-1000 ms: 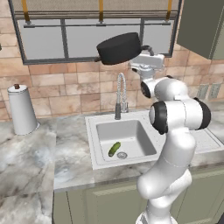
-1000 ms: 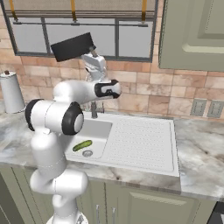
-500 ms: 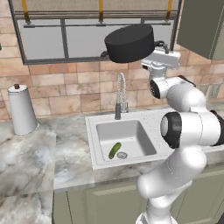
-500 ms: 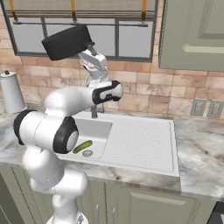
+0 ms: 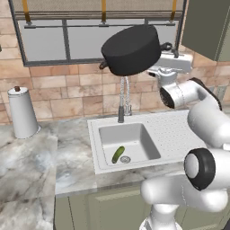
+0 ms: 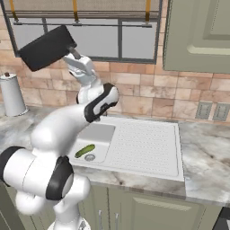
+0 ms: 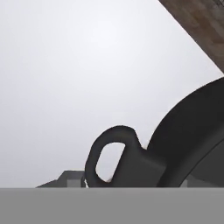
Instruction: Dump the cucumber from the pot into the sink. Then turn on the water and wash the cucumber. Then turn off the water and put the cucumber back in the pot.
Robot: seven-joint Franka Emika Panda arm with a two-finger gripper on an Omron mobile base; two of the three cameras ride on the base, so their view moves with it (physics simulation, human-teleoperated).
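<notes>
Pot [image 5: 131, 48] was up high over the sink [image 5: 173, 134], tipped w/ its bottom facing the cam, in front of the window. Gripper [image 5: 164, 53] was clamped on the pot's rim by one loop handle. Cucumber [image 5: 118, 154] lay in the basin, right next to the drain, toward the tabletop's front edge. Faucet [image 5: 122, 101] stood behind the basin.
</notes>
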